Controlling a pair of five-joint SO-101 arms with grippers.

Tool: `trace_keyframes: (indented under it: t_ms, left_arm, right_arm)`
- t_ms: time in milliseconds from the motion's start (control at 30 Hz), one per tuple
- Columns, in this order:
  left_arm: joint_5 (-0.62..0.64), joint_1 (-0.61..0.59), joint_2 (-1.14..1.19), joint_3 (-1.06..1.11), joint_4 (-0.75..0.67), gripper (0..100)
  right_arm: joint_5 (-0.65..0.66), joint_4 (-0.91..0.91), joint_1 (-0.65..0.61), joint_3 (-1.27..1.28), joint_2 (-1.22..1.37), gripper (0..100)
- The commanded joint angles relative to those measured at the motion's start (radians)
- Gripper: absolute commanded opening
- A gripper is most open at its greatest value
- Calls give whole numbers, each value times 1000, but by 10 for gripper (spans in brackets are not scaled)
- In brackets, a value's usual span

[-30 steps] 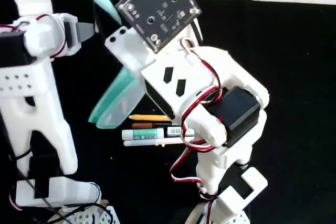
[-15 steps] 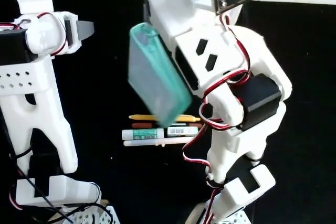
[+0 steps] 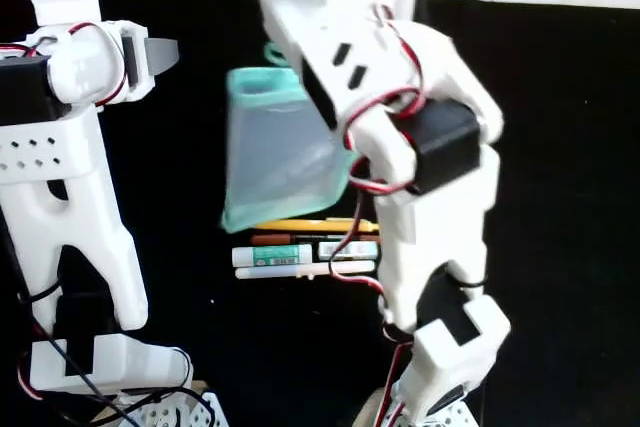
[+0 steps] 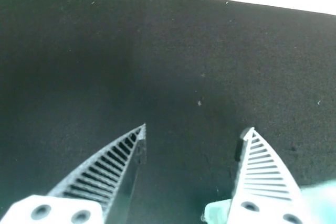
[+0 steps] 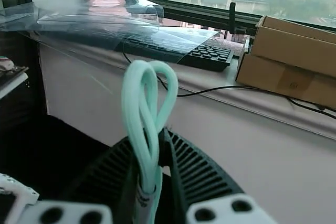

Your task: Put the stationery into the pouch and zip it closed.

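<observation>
A mint, see-through pouch (image 3: 280, 152) hangs in the air above the stationery, held from its top by the right arm (image 3: 400, 137). In the right wrist view my right gripper (image 5: 157, 136) is shut on the pouch's mint loop (image 5: 148, 95). On the black cloth under the pouch lie a yellow pencil (image 3: 300, 226), a brown pen (image 3: 278, 239), a white and green marker (image 3: 272, 255) and a white pen (image 3: 290, 270), side by side. My left gripper (image 4: 194, 129) is open over bare black cloth, with nothing between its fingers. The left arm (image 3: 60, 147) stands at the table's left.
The right arm's base (image 3: 450, 347) stands just right of the stationery, and its red and black wires (image 3: 350, 247) hang over the pens' ends. Black cloth (image 3: 570, 197) covers the table, with open room at the far right.
The right arm swung up and to the left with the pouch. The pouch went from tilted and edge-on to hanging flat, broad side showing. The left arm stayed still.
</observation>
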Motion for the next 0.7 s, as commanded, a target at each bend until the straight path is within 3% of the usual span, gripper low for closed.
trace_keyframes:
  t_ms: [0, 200, 400, 667]
  left_arm:
    - [9, -13, -4, -30, -9, 291]
    - [17, -12, -4, -33, 28, 291]
    - [164, -2, -4, -33, 29, 291]
    - [302, 105, 7, -31, 25, 291]
  right_arm:
    - [-8, -25, 5, 2, -1, 5]
    - [-8, 31, 5, -2, -1, 5]
    - [-8, 33, 5, -2, -1, 5]
    - [-8, 33, 5, -2, -1, 5]
